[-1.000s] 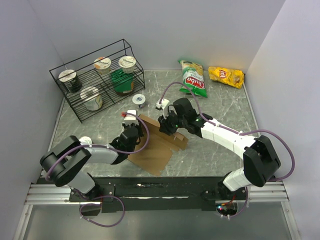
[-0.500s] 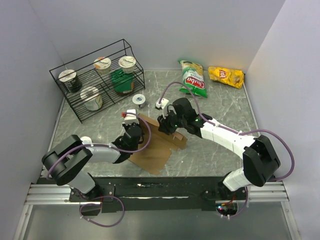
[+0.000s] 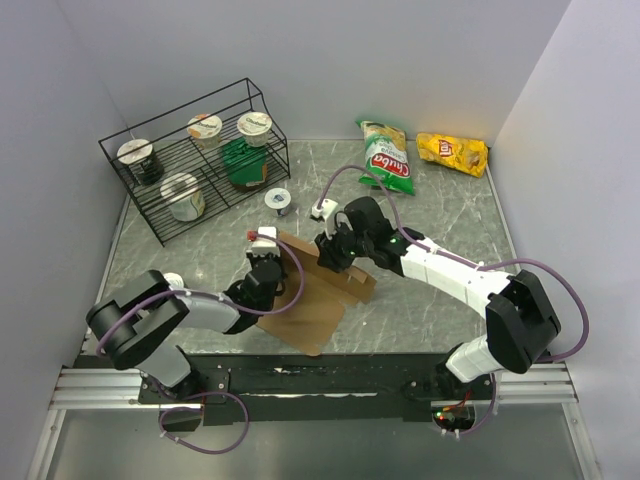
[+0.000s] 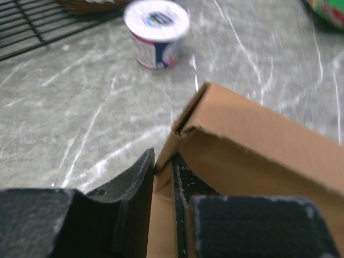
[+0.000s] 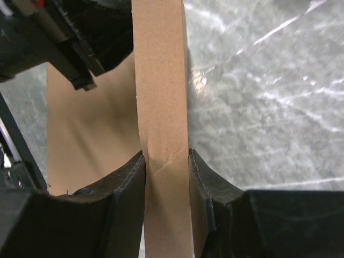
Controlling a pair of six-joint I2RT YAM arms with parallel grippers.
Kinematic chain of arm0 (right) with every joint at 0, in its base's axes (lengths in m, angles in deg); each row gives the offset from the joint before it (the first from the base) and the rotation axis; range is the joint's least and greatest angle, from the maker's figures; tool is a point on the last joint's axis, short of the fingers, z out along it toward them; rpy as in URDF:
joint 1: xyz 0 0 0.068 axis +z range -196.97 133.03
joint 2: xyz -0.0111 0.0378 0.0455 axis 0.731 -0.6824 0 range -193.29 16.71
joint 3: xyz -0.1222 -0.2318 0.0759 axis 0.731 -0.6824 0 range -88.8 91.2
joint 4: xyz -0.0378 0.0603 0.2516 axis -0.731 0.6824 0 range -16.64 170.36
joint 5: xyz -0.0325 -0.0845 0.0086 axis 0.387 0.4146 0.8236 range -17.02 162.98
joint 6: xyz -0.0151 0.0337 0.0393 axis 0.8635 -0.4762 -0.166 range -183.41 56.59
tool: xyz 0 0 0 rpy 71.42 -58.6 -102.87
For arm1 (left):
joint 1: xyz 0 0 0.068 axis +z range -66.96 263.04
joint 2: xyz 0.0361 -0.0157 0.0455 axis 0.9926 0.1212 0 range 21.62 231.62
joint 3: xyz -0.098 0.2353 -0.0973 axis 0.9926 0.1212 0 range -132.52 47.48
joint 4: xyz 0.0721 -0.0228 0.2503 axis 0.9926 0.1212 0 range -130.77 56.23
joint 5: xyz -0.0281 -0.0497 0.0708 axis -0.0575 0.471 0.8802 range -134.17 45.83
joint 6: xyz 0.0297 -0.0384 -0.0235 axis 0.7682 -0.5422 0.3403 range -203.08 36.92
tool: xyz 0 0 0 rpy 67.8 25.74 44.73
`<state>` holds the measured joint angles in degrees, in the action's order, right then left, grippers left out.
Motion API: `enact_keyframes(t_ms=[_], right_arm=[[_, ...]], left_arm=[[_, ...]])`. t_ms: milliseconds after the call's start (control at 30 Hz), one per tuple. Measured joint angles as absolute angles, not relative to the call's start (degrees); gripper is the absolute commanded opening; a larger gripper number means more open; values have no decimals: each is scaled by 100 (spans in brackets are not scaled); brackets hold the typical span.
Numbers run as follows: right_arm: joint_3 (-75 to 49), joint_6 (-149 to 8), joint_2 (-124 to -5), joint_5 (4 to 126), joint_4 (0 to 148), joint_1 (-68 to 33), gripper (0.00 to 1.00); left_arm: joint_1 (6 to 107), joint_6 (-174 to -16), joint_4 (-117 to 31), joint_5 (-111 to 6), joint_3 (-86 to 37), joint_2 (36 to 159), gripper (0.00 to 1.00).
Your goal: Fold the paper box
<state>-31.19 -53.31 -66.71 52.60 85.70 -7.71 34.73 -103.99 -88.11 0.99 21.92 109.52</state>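
The paper box (image 3: pixel 312 298) is a brown cardboard sheet, partly folded, on the marble table between the two arms. My left gripper (image 3: pixel 268 264) is at its left edge. In the left wrist view the left gripper (image 4: pixel 163 167) is shut on a thin upright cardboard wall, with a folded flap of the paper box (image 4: pixel 258 141) rising to the right. My right gripper (image 3: pixel 336 256) is at the box's far right part. In the right wrist view the right gripper (image 5: pixel 165 157) is shut across a narrow cardboard strip of the paper box (image 5: pixel 160 80), which creases between the pads.
A black wire rack (image 3: pixel 172 113) holding several yogurt cups and a green packet stands at the back left. A small yogurt cup (image 3: pixel 277 201) (image 4: pixel 157 31) sits just beyond the box. A green chip bag (image 3: pixel 387 157) and a yellow chip bag (image 3: pixel 452 153) lie at the back right.
My left gripper has shifted slightly to the right and nearer, still holding the box's left edge. The right arm has barely moved.
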Motion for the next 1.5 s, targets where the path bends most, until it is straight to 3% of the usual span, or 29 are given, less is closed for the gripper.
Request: enact_keyframes(t_ms=[333,633,733,1067,1200,1233,1333,1500], right_arm=[[-3119,-5171,-6673,5480,8968,-618,32],[-3130,-5121,-6656,5852,8957,-373,34],[-3189,-5119,-6601,5909,8916,-290,33],[-3213,-5151,-6570,6248,8881,-108,33],[-3213,-5147,-6570,6239,8881,-95,33],[-3213,-5143,-6570,6239,8881,-84,33],[-3213,-5136,-6570,6200,8881,-71,32],[-3213,-5136,-6570,6195,8876,-56,33]], left_arm=[[3477,-9977,-8625,-1155,2911,10202,10],[3486,-10136,-8161,-1179,2782,10089,7],[3475,-10171,-8043,-1171,2782,10021,2],[2732,-10364,-7486,737,1969,10908,2],[2664,-10657,-7285,1019,1890,10952,23],[2659,-10678,-7289,1022,1901,10939,38],[2670,-10674,-7274,901,2069,10804,60],[2664,-10657,-7187,407,2622,10143,74]])
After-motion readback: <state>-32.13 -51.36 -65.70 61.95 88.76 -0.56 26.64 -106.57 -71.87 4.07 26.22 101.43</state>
